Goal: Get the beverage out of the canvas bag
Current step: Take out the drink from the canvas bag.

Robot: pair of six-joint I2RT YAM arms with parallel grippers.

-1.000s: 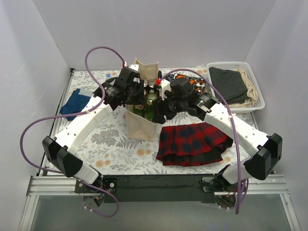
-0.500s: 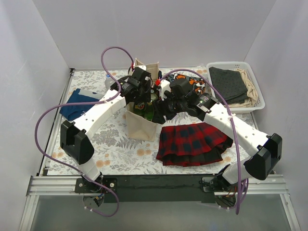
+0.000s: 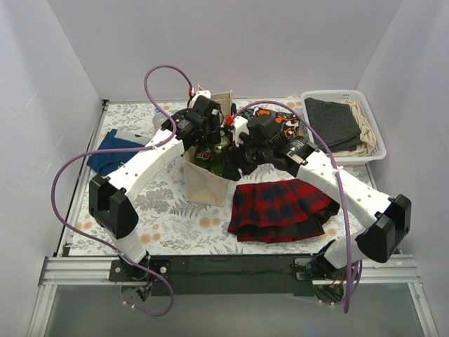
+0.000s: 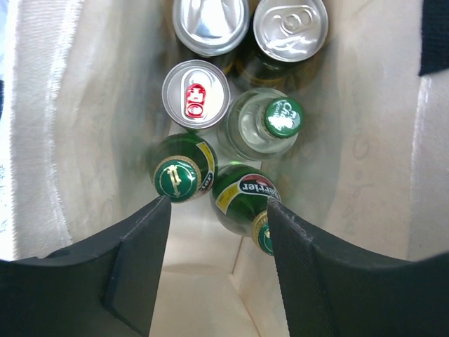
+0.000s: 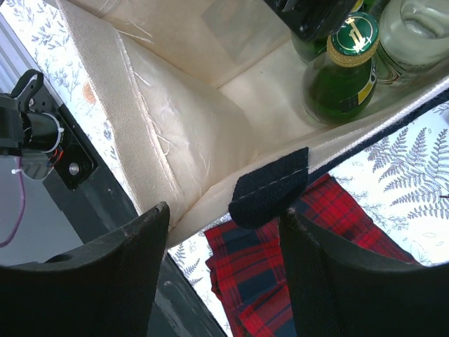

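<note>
The cream canvas bag (image 3: 205, 181) stands upright mid-table with its mouth open. In the left wrist view I look straight down into the bag (image 4: 98, 105). It holds a green bottle (image 4: 177, 175), a tilted green Perrier bottle (image 4: 242, 196), a clear bottle with a green cap (image 4: 270, 123) and three cans (image 4: 196, 93). My left gripper (image 4: 219, 203) is open and empty just above the bottles, over the bag's mouth (image 3: 209, 140). My right gripper (image 5: 223, 214) is open, its fingers either side of the bag's rim and navy strap patch (image 5: 270, 188), at the bag's right side (image 3: 235, 158).
A red plaid skirt (image 3: 280, 209) lies right of the bag. A white basket (image 3: 375, 144) of clothes stands at the back right. A blue cloth (image 3: 109, 151) lies at the left. A patterned cloth (image 3: 284, 121) lies behind the right arm.
My left arm has come down a little above the bag's mouth, gripper pointing down into it. The right arm has barely moved.
</note>
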